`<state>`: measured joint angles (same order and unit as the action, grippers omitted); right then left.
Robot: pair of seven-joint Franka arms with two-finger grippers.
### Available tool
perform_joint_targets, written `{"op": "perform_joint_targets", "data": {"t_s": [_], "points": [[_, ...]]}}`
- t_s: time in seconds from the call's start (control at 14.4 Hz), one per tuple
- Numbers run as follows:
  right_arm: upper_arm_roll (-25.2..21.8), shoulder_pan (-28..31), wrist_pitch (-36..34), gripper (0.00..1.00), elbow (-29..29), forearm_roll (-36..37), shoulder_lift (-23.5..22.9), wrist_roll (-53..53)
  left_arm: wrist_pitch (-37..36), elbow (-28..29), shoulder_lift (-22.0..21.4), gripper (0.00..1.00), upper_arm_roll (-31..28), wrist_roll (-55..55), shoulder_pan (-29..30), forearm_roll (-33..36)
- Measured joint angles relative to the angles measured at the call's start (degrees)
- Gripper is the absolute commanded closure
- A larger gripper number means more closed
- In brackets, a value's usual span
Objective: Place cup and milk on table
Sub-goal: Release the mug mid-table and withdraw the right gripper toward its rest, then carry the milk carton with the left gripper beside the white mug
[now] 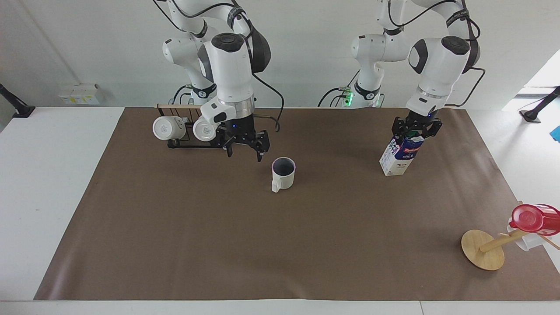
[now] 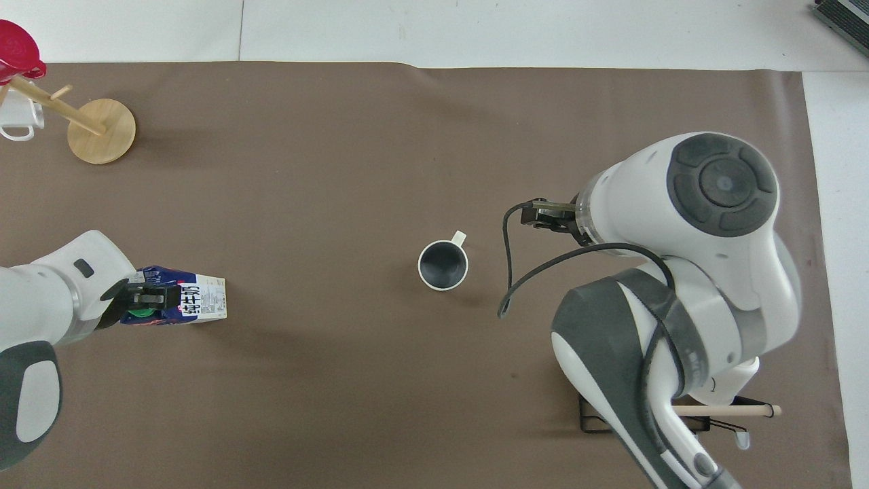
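The cup (image 1: 283,175) stands upright on the brown mat (image 1: 218,240) of the table (image 1: 52,175), near the middle, handle pointing away from the robots; it also shows in the overhead view (image 2: 442,265). My right gripper (image 1: 245,155) is open and empty, raised over the mat between the cup and the mug rack. The milk (image 1: 398,159) stands on the mat toward the left arm's end; it also shows in the overhead view (image 2: 200,302). My left gripper (image 1: 413,133) is closing on the milk's top around the green cap, seen from above too (image 2: 146,299).
A black wire rack (image 1: 190,129) with two white mugs stands near the right arm's base. A wooden stand (image 1: 483,249) carrying a red translucent cup (image 1: 533,218) sits at the mat's corner farthest from the robots, at the left arm's end.
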<state>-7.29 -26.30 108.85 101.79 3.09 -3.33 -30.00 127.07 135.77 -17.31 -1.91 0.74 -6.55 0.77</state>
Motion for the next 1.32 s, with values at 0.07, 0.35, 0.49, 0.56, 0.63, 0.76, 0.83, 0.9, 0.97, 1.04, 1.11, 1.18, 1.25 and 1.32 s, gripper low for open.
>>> {"op": "perform_joint_targets", "data": {"t_s": [0.07,0.35,0.49,0.56,0.63,0.76,0.83,0.9,0.97,1.04,1.11,1.18,1.25,1.32], "points": [[0.0,1.4,-2.1,0.00,0.0,0.0,0.8,2.5,0.0,-0.1,0.0,0.49,0.0,-0.1,0.0,0.0],[-0.1,8.3,-6.2,0.00,0.1,0.0,3.4,11.7,-1.4,-1.5,0.2,0.50,0.0,-0.8,0.0,0.0],[-0.1,11.7,-6.2,0.00,0.1,0.0,4.3,16.3,-3.7,-4.1,0.7,0.50,0.0,-1.0,0.0,0.0],[-0.1,13.2,-6.2,0.00,0.1,0.0,4.8,18.4,-4.6,-5.5,1.0,0.50,0.0,-1.2,0.0,0.0],[-0.2,14.4,-6.1,0.00,0.0,0.0,5.3,20.3,-5.7,-6.8,1.4,0.50,0.0,-1.7,0.0,0.0],[-0.2,15.5,-6.2,0.00,-1.4,0.0,6.2,22.0,-7.9,-9.2,2.1,0.50,0.1,-3.7,-0.5,0.0],[-0.2,15.5,-6.6,0.00,-2.3,0.0,6.4,22.2,-9.2,-10.3,2.4,0.50,0.1,-5.4,-1.4,0.0],[-0.1,15.5,-7.4,0.00,-3.4,0.0,6.6,22.2,-10.8,-11.8,2.9,0.50,0.2,-7.9,-3.1,0.0],[0.1,15.5,-8.4,0.00,-4.6,0.0,6.6,22.2,-12.4,-13.5,3.7,0.50,0.3,-11.0,-5.2,0.0],[0.2,15.4,-9.8,0.00,-5.8,-0.1,6.6,22.2,-13.6,-15.1,4.4,0.50,0.5,-13.9,-7.4,0.0],[0.3,15.4,-11.4,0.00,-6.9,-0.6,6.6,22.2,-14.1,-16.4,5.0,0.50,0.6,-16.4,-9.4,0.1],[0.5,15.4,-12.7,0.00,-7.9,-1.6,6.6,22.2,-14.2,-17.4,5.7,0.52,0.7,-18.3,-11.5,0.3],[0.6,15.4,-13.7,0.00,-8.9,-2.1,6.6,22.2,-14.2,-18.4,6.5,0.52,0.9,-19.7,-13.3,0.4],[0.7,15.4,-15.0,0.00,-10.1,-2.1,6.6,22.2,-14.2,-19.4,7.3,0.53,1.0,-21.1,-14.9,0.4]]}}
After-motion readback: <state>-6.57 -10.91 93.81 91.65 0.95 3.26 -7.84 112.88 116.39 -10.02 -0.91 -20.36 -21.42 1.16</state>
